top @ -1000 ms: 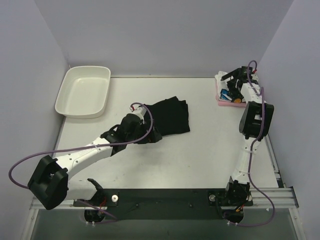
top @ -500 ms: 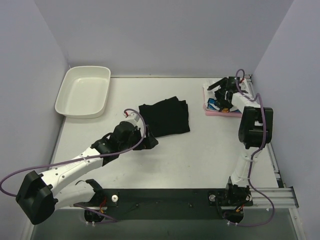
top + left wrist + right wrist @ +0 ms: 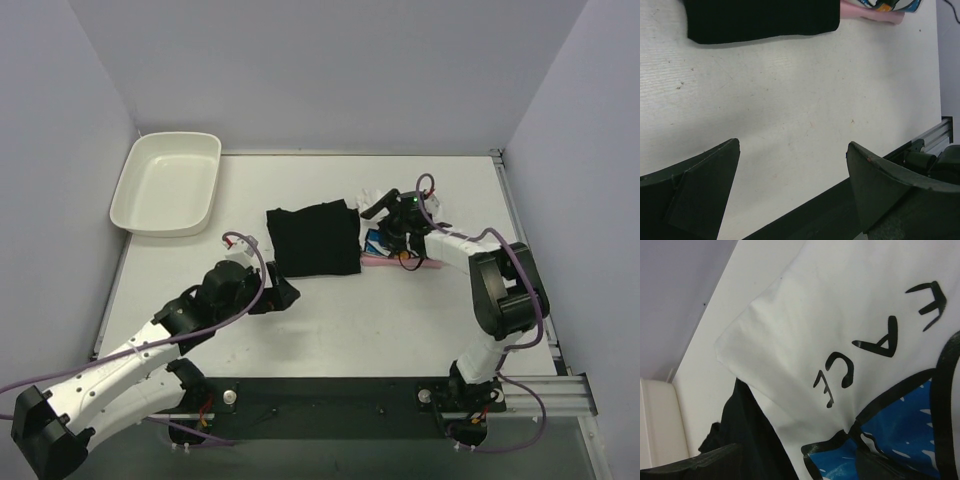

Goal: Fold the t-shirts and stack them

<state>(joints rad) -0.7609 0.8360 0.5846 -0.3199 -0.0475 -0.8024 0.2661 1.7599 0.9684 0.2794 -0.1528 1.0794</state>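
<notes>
A folded black t-shirt [image 3: 315,240] lies flat in the middle of the table. Right beside it sit a white t-shirt with blue print [image 3: 374,238] and a pink t-shirt [image 3: 395,262] under it. My right gripper [image 3: 386,220] is down on this pair, its fingers gripping the white t-shirt [image 3: 840,315], which creases toward them. The black shirt's edge [image 3: 740,425] touches the white one. My left gripper [image 3: 283,295] is open and empty just in front of the black shirt [image 3: 760,17], above bare table. The pink shirt's edge [image 3: 870,12] also shows in the left wrist view.
A white plastic tray [image 3: 135,180] stands at the back left corner. Purple walls close the left, back and right sides. A black rail [image 3: 840,210] runs along the table's near edge by the arm bases.
My right gripper has dragged the white and pink shirts from the back right corner leftward to the black shirt's right edge. My left gripper has pulled back off the black shirt toward the near edge.
</notes>
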